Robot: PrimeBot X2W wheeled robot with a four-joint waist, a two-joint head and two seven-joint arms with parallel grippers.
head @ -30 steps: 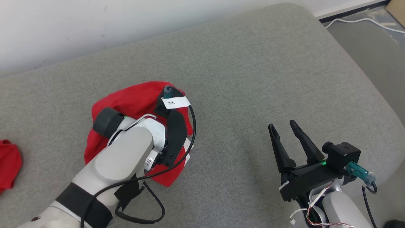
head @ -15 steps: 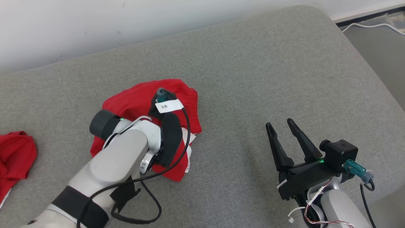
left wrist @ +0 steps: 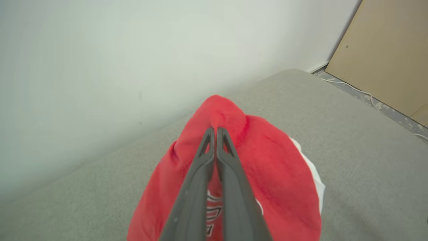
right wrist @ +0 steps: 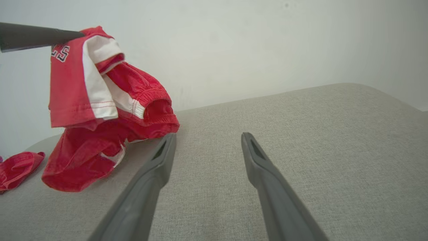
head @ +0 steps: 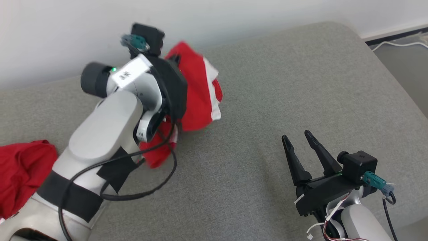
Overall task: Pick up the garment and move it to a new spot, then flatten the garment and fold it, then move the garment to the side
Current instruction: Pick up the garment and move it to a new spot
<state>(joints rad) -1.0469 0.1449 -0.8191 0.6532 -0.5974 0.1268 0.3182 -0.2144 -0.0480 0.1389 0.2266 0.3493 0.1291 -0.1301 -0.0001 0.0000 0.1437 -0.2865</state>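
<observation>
The garment (head: 197,90) is red shorts with white side stripes and lettering. It hangs bunched from my left gripper (left wrist: 215,130), which is shut on a fold of the cloth (left wrist: 274,160) near the white wall. In the right wrist view the garment (right wrist: 100,134) droops from the left fingertips (right wrist: 75,33), and its lower end reaches down to the grey cushion. My right gripper (head: 296,135) rests low at the right, open with nothing between its fingers (right wrist: 208,135), well to the right of the garment.
The grey cushioned surface (head: 284,83) stretches wide to the right and front, with a rounded far-right corner. A second red cloth (head: 20,170) lies at the left edge. The white wall runs along the back; a white cable (head: 394,43) lies on the floor.
My left gripper has shut on the garment and lifted it off the cushion, up and toward the wall. The head camera has shifted. The right gripper has stayed open in place.
</observation>
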